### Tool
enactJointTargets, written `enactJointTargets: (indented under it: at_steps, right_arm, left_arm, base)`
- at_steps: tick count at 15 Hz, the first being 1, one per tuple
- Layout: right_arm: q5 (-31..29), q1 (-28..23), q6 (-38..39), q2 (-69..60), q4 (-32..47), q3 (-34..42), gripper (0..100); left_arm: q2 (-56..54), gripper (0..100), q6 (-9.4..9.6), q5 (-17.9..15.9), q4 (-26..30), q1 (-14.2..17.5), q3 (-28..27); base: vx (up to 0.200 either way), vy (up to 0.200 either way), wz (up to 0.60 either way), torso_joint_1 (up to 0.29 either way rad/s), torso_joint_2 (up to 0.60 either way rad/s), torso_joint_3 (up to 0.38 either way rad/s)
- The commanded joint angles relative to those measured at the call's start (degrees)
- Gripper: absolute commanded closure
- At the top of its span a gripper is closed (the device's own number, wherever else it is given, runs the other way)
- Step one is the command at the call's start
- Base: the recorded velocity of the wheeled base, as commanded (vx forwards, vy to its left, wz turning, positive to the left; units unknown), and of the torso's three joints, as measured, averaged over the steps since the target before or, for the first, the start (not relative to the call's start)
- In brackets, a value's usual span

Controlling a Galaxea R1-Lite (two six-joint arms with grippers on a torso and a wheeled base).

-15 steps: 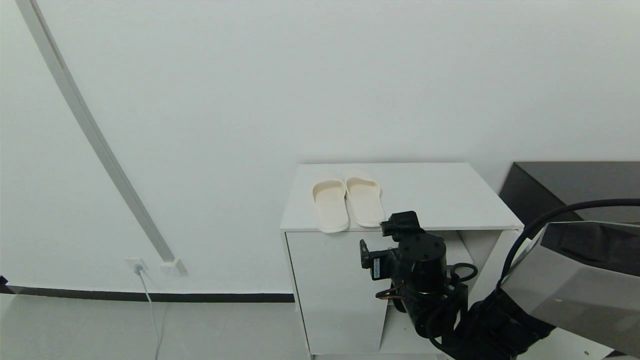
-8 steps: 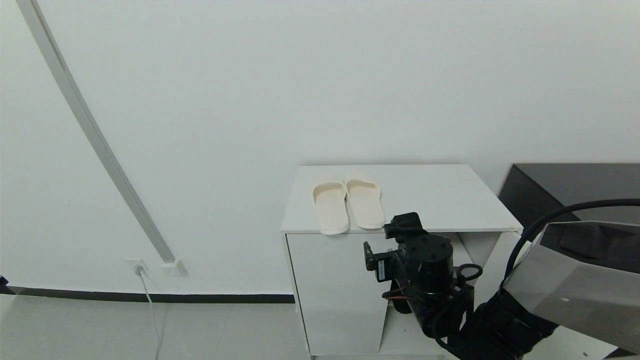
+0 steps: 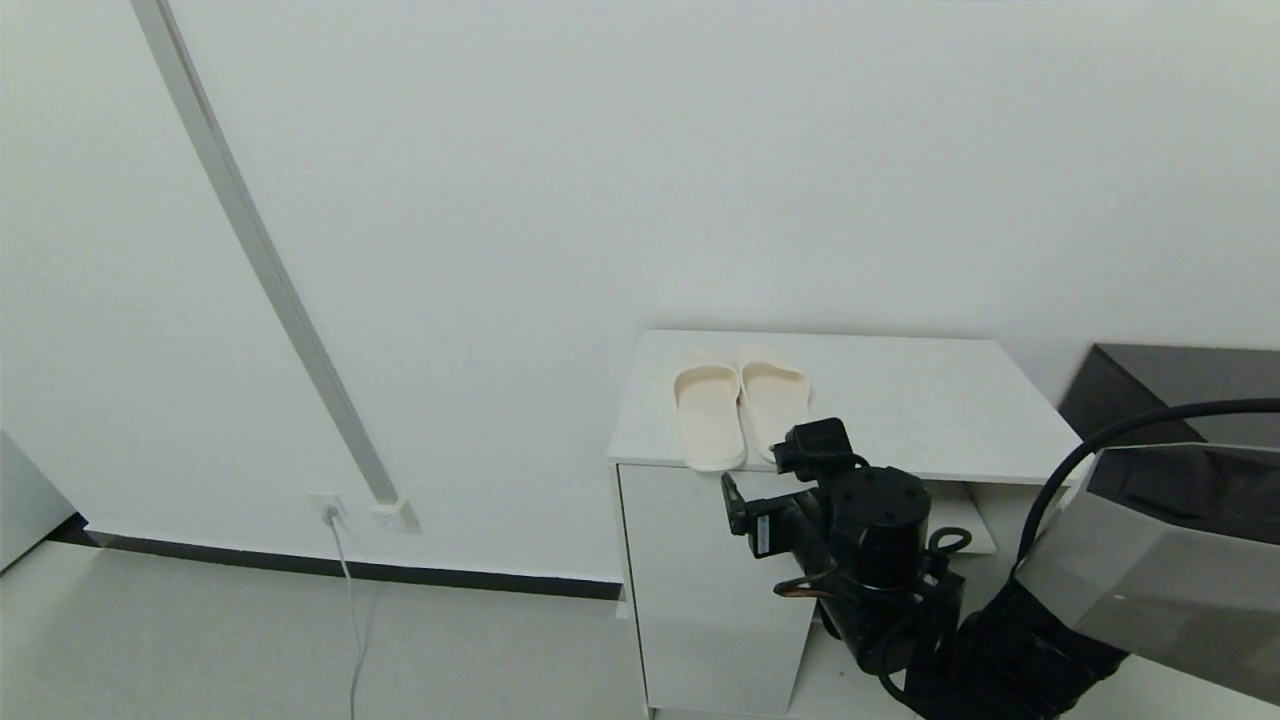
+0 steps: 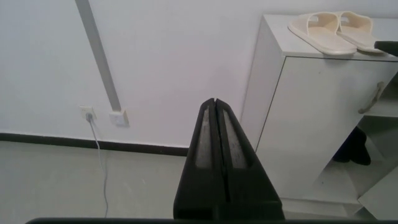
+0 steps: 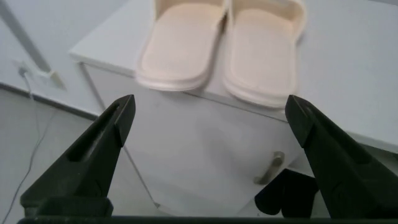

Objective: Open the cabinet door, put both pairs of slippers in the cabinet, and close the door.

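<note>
A cream pair of slippers (image 3: 740, 412) lies side by side on top of the white cabinet (image 3: 900, 400), near its front left edge. My right gripper (image 5: 211, 106) is open, level with the cabinet's front edge just below the cream slippers (image 5: 221, 43), holding nothing. The right arm (image 3: 870, 530) stands before the cabinet's middle. The left door (image 4: 317, 124) is closed, its handle (image 4: 373, 98) at its right edge. The right half is open, and a dark pair of slippers (image 4: 354, 149) seems to lie inside. My left gripper (image 4: 215, 106) is shut and empty, low and left of the cabinet.
A black piece of furniture (image 3: 1180, 385) stands right of the cabinet. On the wall to the left are a slanting grey strip (image 3: 270, 270) and a socket with a cable (image 3: 330, 508) hanging to the floor. Open floor (image 3: 300, 640) lies left of the cabinet.
The head camera has shifted, so the whole scene now sits further right. Against the cabinet, my right arm has come a little leftward, closer to the cream slippers.
</note>
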Motion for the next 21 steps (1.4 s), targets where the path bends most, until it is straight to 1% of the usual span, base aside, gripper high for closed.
enactJointTargets:
  at_steps: [1, 2, 3, 4, 7, 9, 10, 12, 14, 17, 20, 21]
  right_arm:
    - [0.01, -0.01, -0.05, -2.96, 1.43, -0.36, 0]
    - [0.01, -0.10, -0.05, -3.48, 2.04, -0.36, 0]
    - [0.01, -0.01, 0.92, -6.73, 8.99, -2.03, 0]
    - [0.01, -0.01, 3.38, -7.61, 14.26, -4.40, 0]
    - [0.10, -0.01, 6.37, -8.14, 26.39, -11.17, 0]
    - [0.28, -0.80, 6.98, -8.05, 31.84, -15.03, 0]
    - [0.37, -1.15, 8.48, -8.14, 34.21, -16.62, 0]
    - [1.42, -1.33, 9.88, -8.40, 36.85, -17.93, 0]
    - [1.95, -1.33, 10.24, -8.32, 37.20, -18.64, 0]
    - [3.35, -1.86, 10.15, -7.35, 37.29, -19.34, 0]
    - [3.44, -1.86, 10.15, -5.33, 36.94, -19.60, 0]
    - [3.62, -1.86, 10.15, -4.71, 36.85, -19.69, 0]
  left_arm:
    - [0.07, 100, -0.02, 0.04, 0.02, 0.01, -0.04]
    - [0.07, 100, -0.02, 0.04, 0.02, 0.01, 0.05]
    - [0.07, 100, -0.02, 0.04, 0.02, 0.01, -0.04]
    - [0.07, 100, -0.02, 0.04, 0.02, 0.01, -0.04]
    - [0.07, 100, 0.16, 0.12, 0.02, 0.01, 0.05]
    - [0.07, 100, 0.16, 0.12, 0.02, 0.01, 0.05]
    - [0.07, 100, 0.07, 0.12, 0.02, 0.01, 0.05]
    - [0.07, 100, 0.07, 0.04, 0.02, 0.01, -0.04]
    - [0.07, 100, 0.16, 0.04, 0.02, 0.01, -0.04]
    - [0.07, 100, 0.16, -0.05, 0.02, 0.01, -0.04]
    - [0.07, 100, 0.16, 0.04, 0.02, 0.01, 0.05]
    - [0.07, 100, 0.16, 0.04, 0.02, 0.01, 0.05]
  base:
    - [0.000, 0.000, 0.00, 0.000, 0.00, 0.000]
    - [0.000, 0.000, 0.00, 0.000, 0.00, 0.000]
    - [0.000, 0.000, 0.00, 0.000, 0.00, 0.000]
    - [0.000, 0.000, 0.00, 0.000, 0.00, 0.000]
    - [0.000, 0.000, 0.00, 0.000, 0.00, 0.000]
    - [0.000, 0.000, 0.00, 0.000, 0.00, 0.000]
    - [0.000, 0.000, 0.00, 0.000, 0.00, 0.000]
    - [0.000, 0.000, 0.00, 0.000, 0.00, 0.000]
    - [0.000, 0.000, 0.00, 0.000, 0.00, 0.000]
    - [0.200, 0.000, 0.00, -0.006, 0.00, 0.005]
    - [0.200, 0.000, 0.00, 0.009, 0.00, 0.002]
    - [0.000, 0.000, 0.00, 0.000, 0.00, 0.000]
